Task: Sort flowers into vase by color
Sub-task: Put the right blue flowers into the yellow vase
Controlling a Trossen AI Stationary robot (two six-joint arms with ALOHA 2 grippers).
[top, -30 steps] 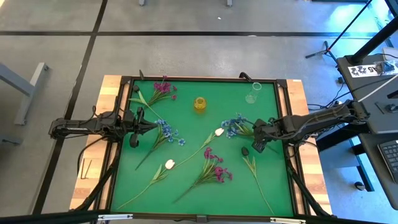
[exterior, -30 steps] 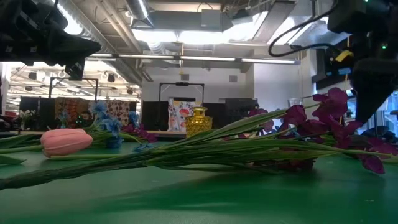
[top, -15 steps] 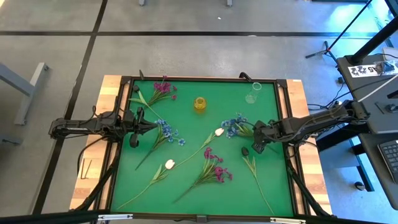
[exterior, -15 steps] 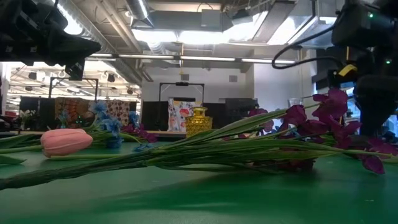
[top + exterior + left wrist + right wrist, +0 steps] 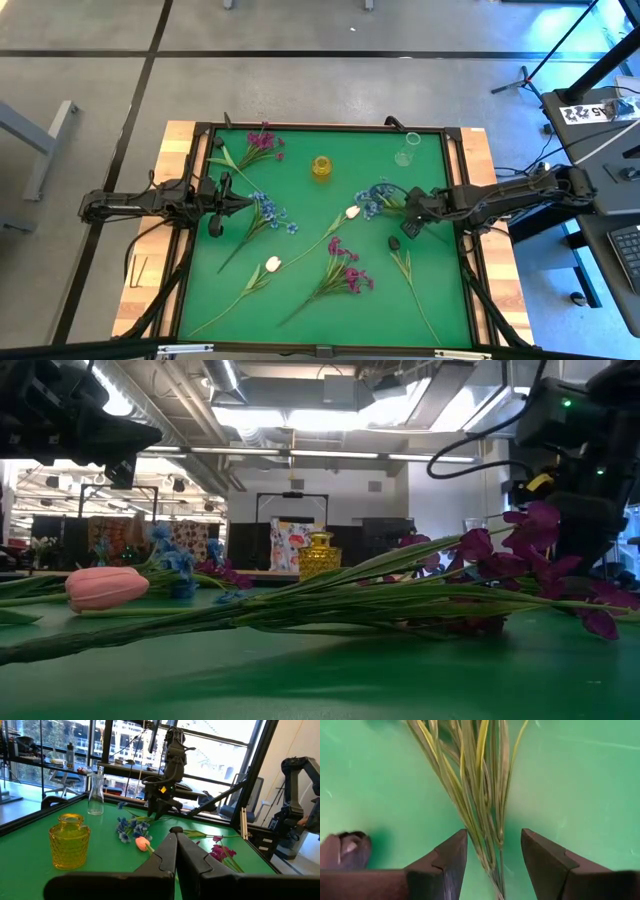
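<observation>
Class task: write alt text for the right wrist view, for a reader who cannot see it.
The right gripper, jaws open, hangs over a bundle of thin green stems lying on the green table, the stems running between its fingers. A dark bud lies beside one finger.
</observation>
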